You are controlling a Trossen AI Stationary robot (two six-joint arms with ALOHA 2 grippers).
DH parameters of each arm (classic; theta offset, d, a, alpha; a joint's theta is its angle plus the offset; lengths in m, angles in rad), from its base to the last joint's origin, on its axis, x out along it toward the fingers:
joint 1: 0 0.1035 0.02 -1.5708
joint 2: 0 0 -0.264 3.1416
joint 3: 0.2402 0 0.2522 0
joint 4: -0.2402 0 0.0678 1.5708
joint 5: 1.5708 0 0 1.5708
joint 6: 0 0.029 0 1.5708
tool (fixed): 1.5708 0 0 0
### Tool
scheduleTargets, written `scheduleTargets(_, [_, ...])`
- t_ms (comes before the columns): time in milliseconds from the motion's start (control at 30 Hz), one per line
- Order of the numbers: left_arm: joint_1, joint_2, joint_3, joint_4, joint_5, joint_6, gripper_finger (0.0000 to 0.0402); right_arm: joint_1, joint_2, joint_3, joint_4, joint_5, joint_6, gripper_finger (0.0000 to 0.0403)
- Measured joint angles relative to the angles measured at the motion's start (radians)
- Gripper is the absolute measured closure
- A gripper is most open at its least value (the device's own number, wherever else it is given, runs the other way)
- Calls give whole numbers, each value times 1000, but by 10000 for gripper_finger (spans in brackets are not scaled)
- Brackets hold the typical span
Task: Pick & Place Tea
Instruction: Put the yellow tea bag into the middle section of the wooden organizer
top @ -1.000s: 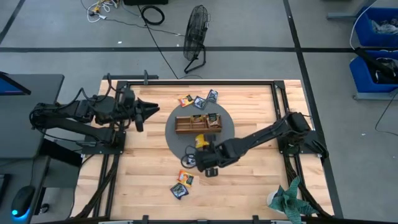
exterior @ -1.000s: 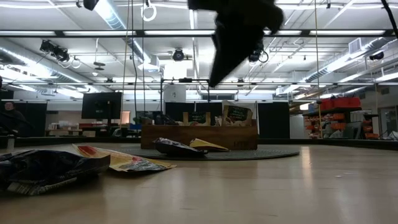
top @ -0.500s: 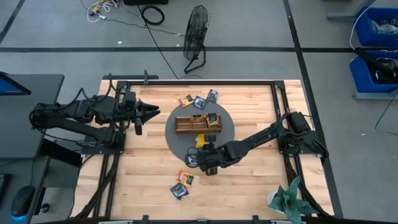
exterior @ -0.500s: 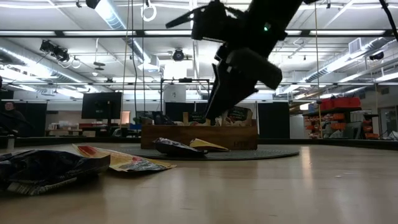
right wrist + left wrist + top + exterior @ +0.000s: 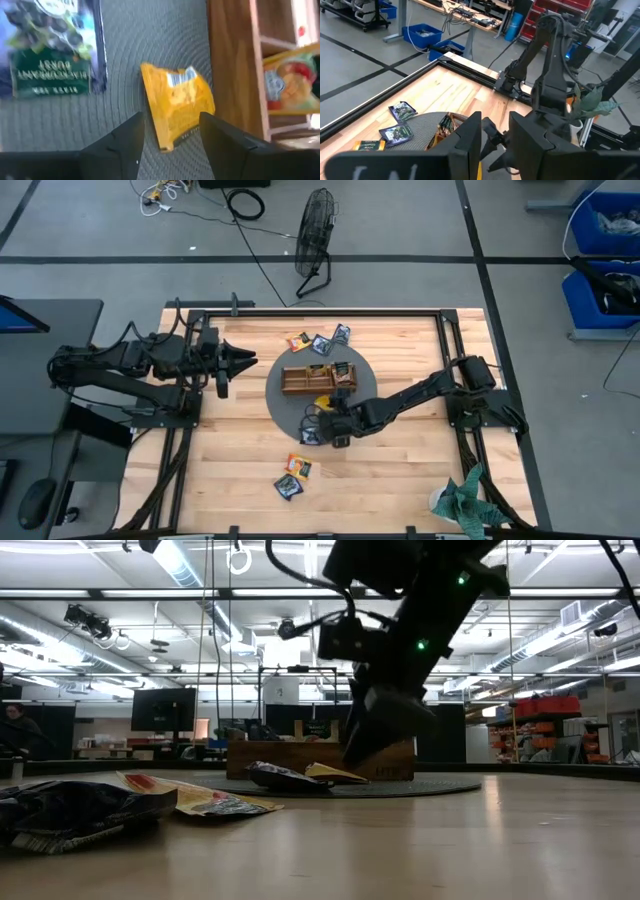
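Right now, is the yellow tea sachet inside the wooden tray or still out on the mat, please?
Out. The yellow tea sachet lies flat on the grey mat, beside the wooden tray, between the open right hand's fingers.

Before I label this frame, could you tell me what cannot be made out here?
- Yellow sachet: high view, right gripper covers it.
- Wooden tray: low view, compartments hidden behind its front wall.
- Dark sachet: right wrist view, cut off by edge.
- Left gripper: fingers' gap too small to judge.

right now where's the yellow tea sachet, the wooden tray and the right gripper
yellow tea sachet (image 5: pixel 177 107): right wrist view, middle of the packet
wooden tray (image 5: pixel 318 379): high view, its long wall
right gripper (image 5: pixel 170 137): right wrist view, midway between its fingertips
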Motion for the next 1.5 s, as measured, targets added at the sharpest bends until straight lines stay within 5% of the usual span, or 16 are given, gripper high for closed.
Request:
scheduleTargets(933, [0,0,1,-33,1,2,298,-85,28,-12,61,-151,-46,218])
scheduleTargets(1200, [0,0,1,-34,1,7,298,-91,28,-11,60,-159,-55,276])
scheduleTargets(1500, [0,0,1,-34,1,20,298,-78,28,7,7,-157,-50,394])
